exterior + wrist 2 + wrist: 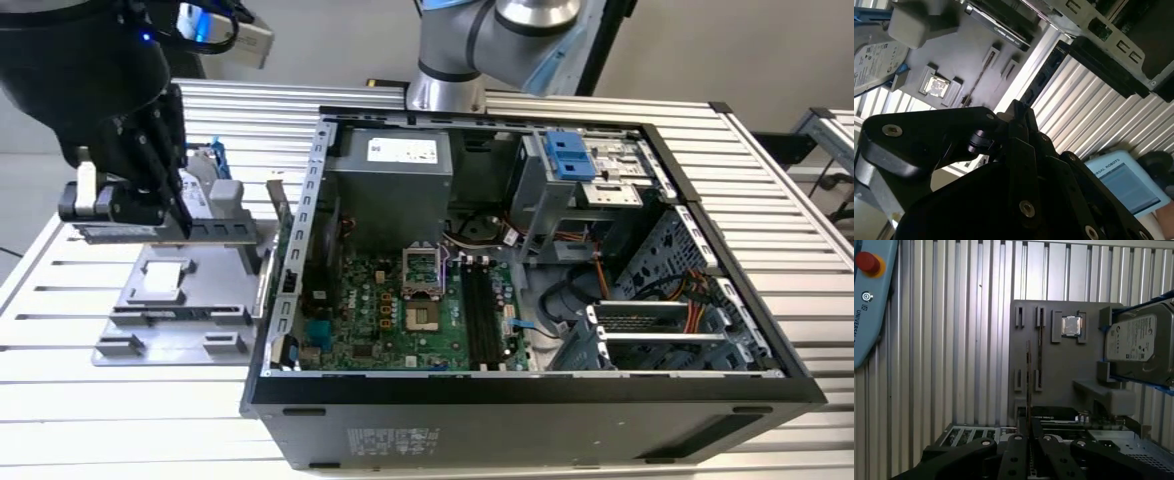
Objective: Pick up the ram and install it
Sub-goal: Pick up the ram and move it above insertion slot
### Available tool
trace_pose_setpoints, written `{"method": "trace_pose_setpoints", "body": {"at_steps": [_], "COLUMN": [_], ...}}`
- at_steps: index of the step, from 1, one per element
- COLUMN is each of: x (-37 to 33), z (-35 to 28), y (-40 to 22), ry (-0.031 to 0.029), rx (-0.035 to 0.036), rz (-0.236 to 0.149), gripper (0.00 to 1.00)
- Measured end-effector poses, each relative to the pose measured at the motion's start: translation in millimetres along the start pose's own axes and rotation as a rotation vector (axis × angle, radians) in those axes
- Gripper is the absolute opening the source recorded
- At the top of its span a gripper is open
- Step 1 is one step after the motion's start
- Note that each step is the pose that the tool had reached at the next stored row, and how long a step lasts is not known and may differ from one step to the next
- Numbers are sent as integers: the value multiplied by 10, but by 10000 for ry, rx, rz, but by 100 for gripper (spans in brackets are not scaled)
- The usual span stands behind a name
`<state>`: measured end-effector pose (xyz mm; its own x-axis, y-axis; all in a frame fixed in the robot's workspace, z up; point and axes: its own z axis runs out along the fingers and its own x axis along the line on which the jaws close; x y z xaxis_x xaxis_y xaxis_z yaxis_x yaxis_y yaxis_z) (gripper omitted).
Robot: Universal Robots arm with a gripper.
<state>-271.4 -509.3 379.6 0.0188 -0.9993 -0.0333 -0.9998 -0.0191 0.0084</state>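
My gripper (1029, 432), closed on the middle of the ram (1028, 380) over the tray (1054, 375) edge beside the case (534, 425), holds the stick level.

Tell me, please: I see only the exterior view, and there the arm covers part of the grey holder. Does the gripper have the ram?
Observer: Yes. In the first wrist view the gripper is shut on the ram, which runs edge-on straight out of it.
Operator: Which way does it point?
Observer: In the second wrist view its flat side reaches toward the computer case.
Operator: Anything else nearby?
Observer: A pendant with a red button lies on the slatted table, apart from the holder.
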Motion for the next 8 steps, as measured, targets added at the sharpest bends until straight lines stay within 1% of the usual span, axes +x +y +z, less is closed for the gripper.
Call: {"method": "trace_pose_setpoints", "body": {"at_steps": [8], "x": [5], "z": [-2], "y": [-250], "ry": [0], "rx": [-19], "rz": [0], "gripper": [0]}}
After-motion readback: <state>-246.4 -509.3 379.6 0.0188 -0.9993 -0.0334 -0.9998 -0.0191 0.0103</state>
